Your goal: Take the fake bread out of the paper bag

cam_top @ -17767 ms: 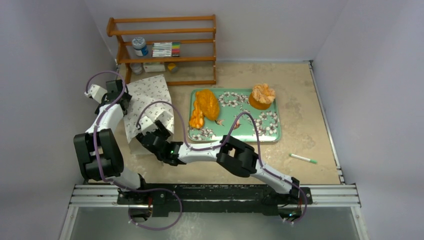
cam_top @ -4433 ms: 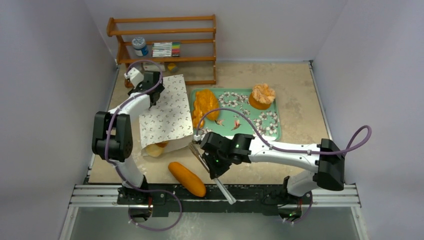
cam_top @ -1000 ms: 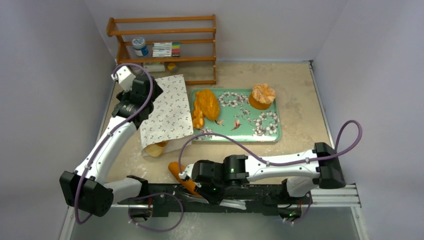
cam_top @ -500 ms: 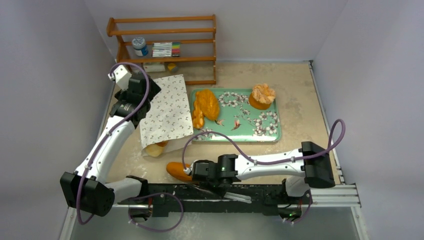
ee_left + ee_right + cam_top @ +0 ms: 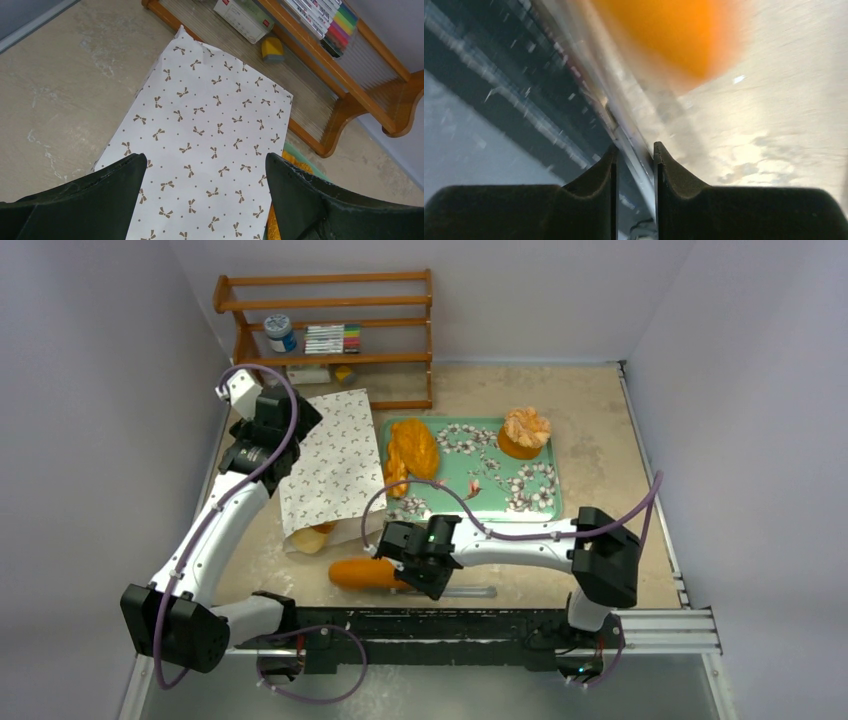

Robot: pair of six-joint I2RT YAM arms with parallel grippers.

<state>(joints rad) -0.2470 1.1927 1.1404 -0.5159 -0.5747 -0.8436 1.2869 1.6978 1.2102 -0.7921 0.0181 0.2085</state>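
Observation:
The white paper bag (image 5: 335, 465) with small bow motifs lies flat at the left, and a pale bread (image 5: 312, 537) shows at its near mouth. My left gripper (image 5: 275, 425) hangs open over the bag's (image 5: 210, 125) far end, nothing between its fingers (image 5: 115, 185). A long smooth orange loaf (image 5: 360, 573) lies on the table near the front rail. My right gripper (image 5: 405, 562) is shut on silver metal tongs (image 5: 470, 591), whose tips reach the loaf's right end. In the right wrist view the tongs (image 5: 624, 135) run between the fingers (image 5: 606, 170) toward the blurred loaf (image 5: 674, 35).
A green floral tray (image 5: 520, 505) holds a lumpy loaf (image 5: 413, 445), a thin orange piece (image 5: 396, 480) and a ruffled pastry (image 5: 525, 428). A wooden shelf (image 5: 330, 335) with markers and a jar stands at the back. The mounting rail (image 5: 430, 625) runs along the near edge.
My right gripper with the tongs has moved from over the front rail onto the table, and the long loaf has swung from slanted to lying crosswise. The left arm has risen and shifted sideways.

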